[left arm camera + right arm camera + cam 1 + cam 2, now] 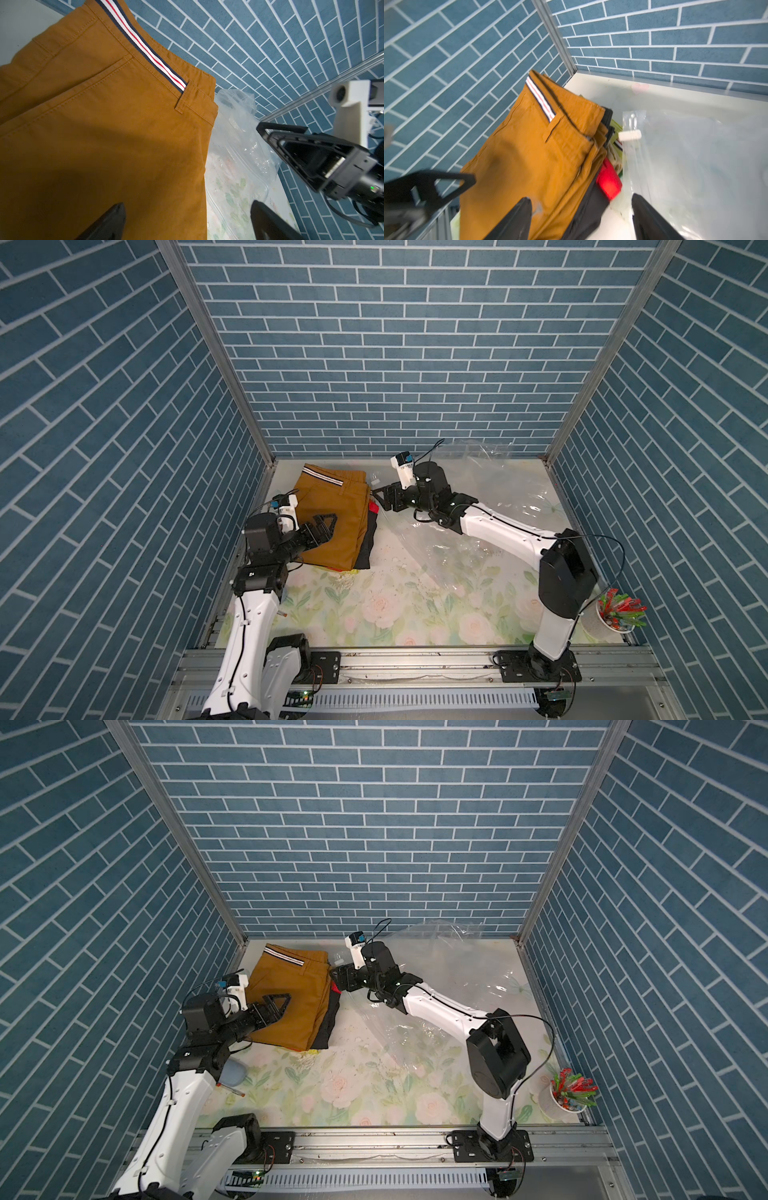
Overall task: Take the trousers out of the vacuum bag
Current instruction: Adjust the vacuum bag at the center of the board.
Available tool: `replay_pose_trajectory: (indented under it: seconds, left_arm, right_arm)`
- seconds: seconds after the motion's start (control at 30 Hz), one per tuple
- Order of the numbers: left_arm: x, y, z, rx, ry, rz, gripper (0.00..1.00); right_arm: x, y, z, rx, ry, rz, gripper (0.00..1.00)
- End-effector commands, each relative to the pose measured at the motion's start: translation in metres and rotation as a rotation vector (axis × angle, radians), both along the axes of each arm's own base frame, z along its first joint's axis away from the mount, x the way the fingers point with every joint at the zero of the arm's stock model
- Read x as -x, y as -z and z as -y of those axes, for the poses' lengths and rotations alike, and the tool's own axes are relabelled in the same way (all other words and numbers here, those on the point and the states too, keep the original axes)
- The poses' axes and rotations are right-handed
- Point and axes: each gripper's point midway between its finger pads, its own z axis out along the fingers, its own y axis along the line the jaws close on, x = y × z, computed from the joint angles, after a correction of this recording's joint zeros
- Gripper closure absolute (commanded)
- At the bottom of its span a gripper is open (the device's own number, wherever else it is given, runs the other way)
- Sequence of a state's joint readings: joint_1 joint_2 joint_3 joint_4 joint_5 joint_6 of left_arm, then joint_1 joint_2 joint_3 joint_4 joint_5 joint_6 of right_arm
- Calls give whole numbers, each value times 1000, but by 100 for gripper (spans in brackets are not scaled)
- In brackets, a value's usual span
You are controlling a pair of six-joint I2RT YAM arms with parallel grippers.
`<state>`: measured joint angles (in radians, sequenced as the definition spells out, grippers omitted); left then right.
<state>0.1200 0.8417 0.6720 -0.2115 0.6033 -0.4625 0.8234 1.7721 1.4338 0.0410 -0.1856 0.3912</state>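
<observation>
Cup of pegs [614, 616], pen [229, 1088], both well clear of trousers [336, 522]

Blue brick-pattern walls [395, 344] enclose three sides, joined by aluminium corner posts [216, 352]. Worktop [374, 605] covered in pale floral print, pink roses, green leaves. Aluminium rail [415, 662] along front edge. White cup of coloured clips [615, 614] at right front corner. Even lighting.

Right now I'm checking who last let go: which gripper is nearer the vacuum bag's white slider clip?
Right. The right gripper hangs beside the white slider clip; the left gripper hovers over the trousers, farther away.
</observation>
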Motion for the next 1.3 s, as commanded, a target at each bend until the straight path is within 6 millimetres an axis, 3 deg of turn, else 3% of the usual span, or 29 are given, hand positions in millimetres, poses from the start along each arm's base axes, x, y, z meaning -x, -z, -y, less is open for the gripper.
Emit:
replay_pose_trajectory:
  seconds: [0.0,0.13,0.3,0.4,0.5,0.67,0.93,1.07,1.27]
  left_arm:
    - [-2,-12,5,17,17,40,1]
    - [-4,-12,7,31,24,42,0]
    - [-5,-11,11,37,30,40,0]
    - [-4,-10,12,37,30,38,0]
    - [-4,-9,13,35,29,35,0]
    - [-3,-7,12,31,20,36,0]
    - [-4,-7,16,47,21,43,1]
    - [-4,-9,16,40,20,42,0]
    - [-5,-10,16,34,19,44,0]
  right_arm:
    - [31,5,12,25,-99,-13,22]
    - [59,25,19,4,-155,-131,22]
    - [74,62,27,21,-143,-237,21]
    - [66,84,45,75,-34,-244,22]
    - [50,101,77,177,149,-201,23]
    - [35,113,127,339,343,-102,24]
    - [21,135,177,609,492,11,24]
    - [24,134,187,617,514,27,24]
    - [57,95,154,377,289,88,16]
